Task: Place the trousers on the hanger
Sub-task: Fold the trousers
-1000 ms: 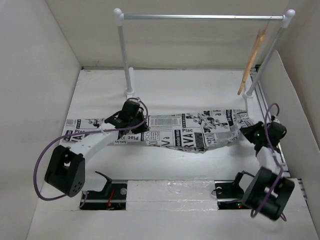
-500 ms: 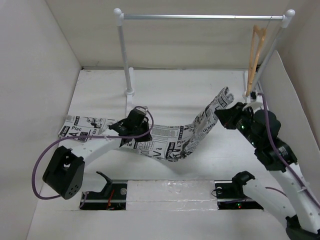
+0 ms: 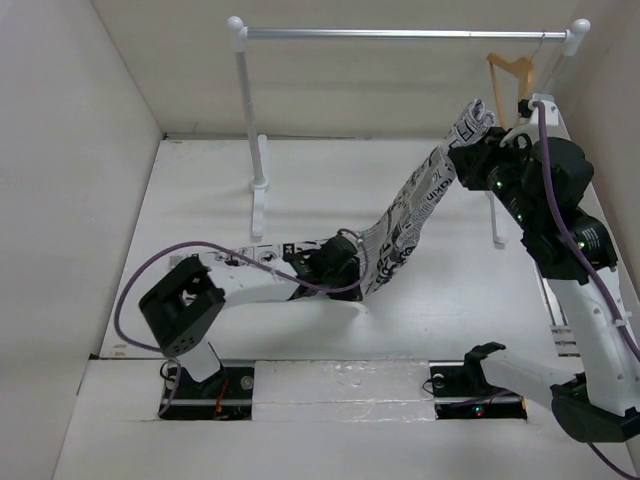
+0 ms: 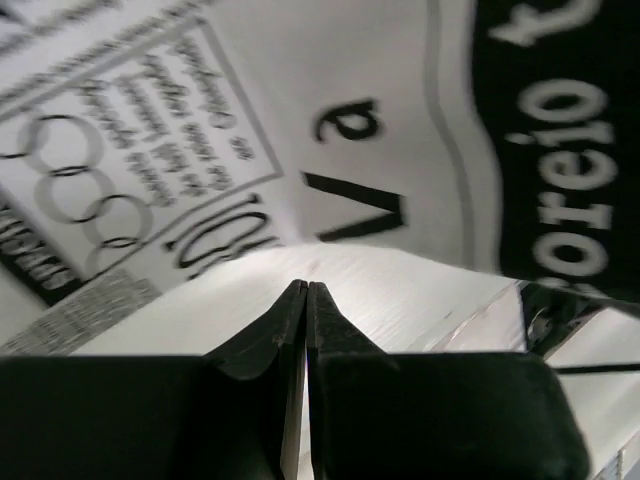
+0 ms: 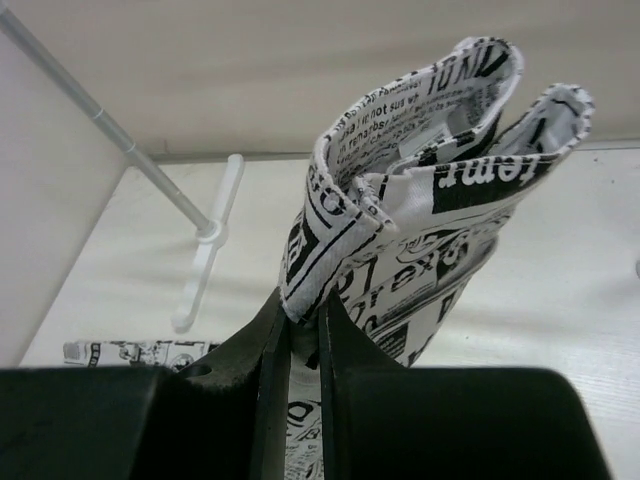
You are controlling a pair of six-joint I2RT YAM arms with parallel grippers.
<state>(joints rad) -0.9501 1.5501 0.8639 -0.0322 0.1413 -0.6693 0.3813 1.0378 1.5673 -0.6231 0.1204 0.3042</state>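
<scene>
Low over the white worktop [image 3: 200, 190], the left gripper [image 3: 345, 266] reaches right, pinched shut just short of the middle of the trousers [image 3: 410, 215] (soft, limp cloth, black newsprint on white). The cloth slants up to the raised right gripper [image 3: 468, 148], which is clamped on its folded end just beside the tan wooden hanger [image 3: 510, 70] hooked on the metal rail [image 3: 400, 34].

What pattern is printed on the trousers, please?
The trousers show black newsprint on white; right wrist view best.
</scene>
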